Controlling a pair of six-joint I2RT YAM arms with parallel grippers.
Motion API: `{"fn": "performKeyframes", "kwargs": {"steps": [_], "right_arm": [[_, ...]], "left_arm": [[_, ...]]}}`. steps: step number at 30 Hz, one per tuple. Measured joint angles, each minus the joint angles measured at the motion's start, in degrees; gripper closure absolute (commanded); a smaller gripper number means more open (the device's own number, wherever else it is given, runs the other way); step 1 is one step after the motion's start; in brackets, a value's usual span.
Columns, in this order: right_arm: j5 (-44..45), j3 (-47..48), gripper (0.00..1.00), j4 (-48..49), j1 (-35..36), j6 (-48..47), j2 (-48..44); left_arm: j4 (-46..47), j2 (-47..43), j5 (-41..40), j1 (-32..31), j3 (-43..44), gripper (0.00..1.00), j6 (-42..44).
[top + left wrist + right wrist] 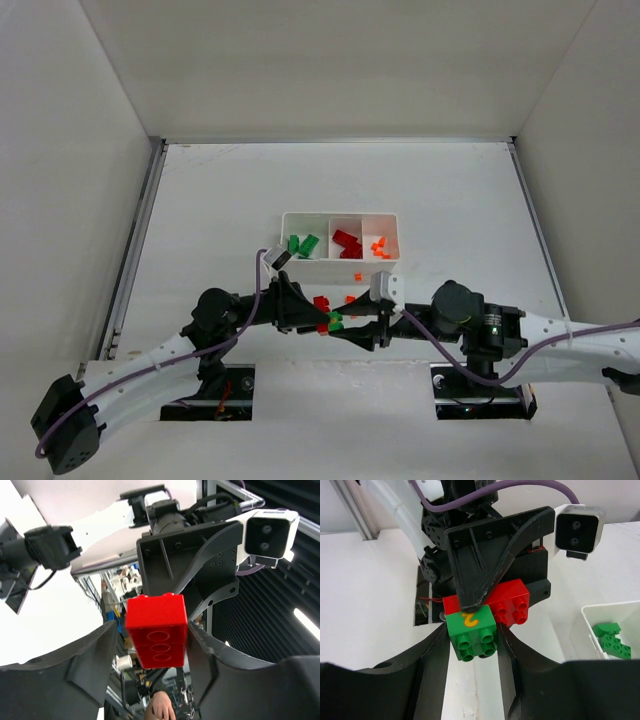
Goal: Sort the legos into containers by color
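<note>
While both arms are reaching inward over the near part of the table (200, 200), the left gripper (316, 312) and the right gripper (342, 322) are facing each other tip to tip, near the front of the white tray (340, 213). The left gripper is pinching a red brick (156, 630) between its two fingers, and the brick is showing a face with round rings to the left wrist camera. The right gripper is clamping a green brick (471, 632) marked with a yellow "2", its studs pointing toward the right wrist camera. The green brick is touching the red brick and covering its left part in the right wrist view; whether the two are locked together cannot be told.

The tray is sitting beyond the grippers with its three compartments side by side. Green bricks (303, 244) are lying in the left compartment, red bricks (347, 243) in the middle one, and orange pieces (379, 245) in the right one. A tiny orange piece (350, 299) is lying on the table just beyond the grippers, and another orange bit (358, 275) is lying just beside the tray's near wall. At the right edge of the right wrist view, a corner of the tray is showing with green bricks inside.
</note>
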Motion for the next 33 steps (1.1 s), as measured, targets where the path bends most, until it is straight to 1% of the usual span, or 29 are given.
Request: {"fn": "performKeyframes", "kwargs": {"steps": [4, 8, 16, 19, 24, 29, 33], "right_arm": [[0.0, -0.4, 0.71, 0.0, -0.7, 0.7, -1.6], [0.0, -1.4, 0.71, 0.0, -1.6, 1.2, -3.4], [0.0, -2.2, 0.71, 0.0, -1.8, 1.4, -3.4], [0.0, -2.2, 0.71, 0.0, -1.9, 1.4, -2.1], [0.0, -2.2, 0.71, 0.4, -1.9, 1.4, -1.0], [0.2, -2.2, 0.71, 0.5, -2.5, 1.4, -1.0], [0.3, -2.3, 0.71, 0.4, -2.6, 1.4, -1.0]], "left_arm": [[0.0, -0.4, -0.6, 0.9, 0.0, 0.44, 0.0], [-0.4, -0.5, -1.0, 1.3, 0.0, 0.47, 0.0], [-0.4, -0.5, -2.0, 0.7, 0.0, 0.49, 0.0], [-0.5, -0.4, -2.2, 0.2, 0.0, 0.52, 0.2], [-1.7, -0.4, -2.4, 0.2, 0.0, 0.66, 0.6], [-2.8, -0.9, -2.6, 0.5, 0.0, 0.68, 0.6], [-4.4, -1.8, -2.9, 0.8, 0.0, 0.73, 1.0]]}}
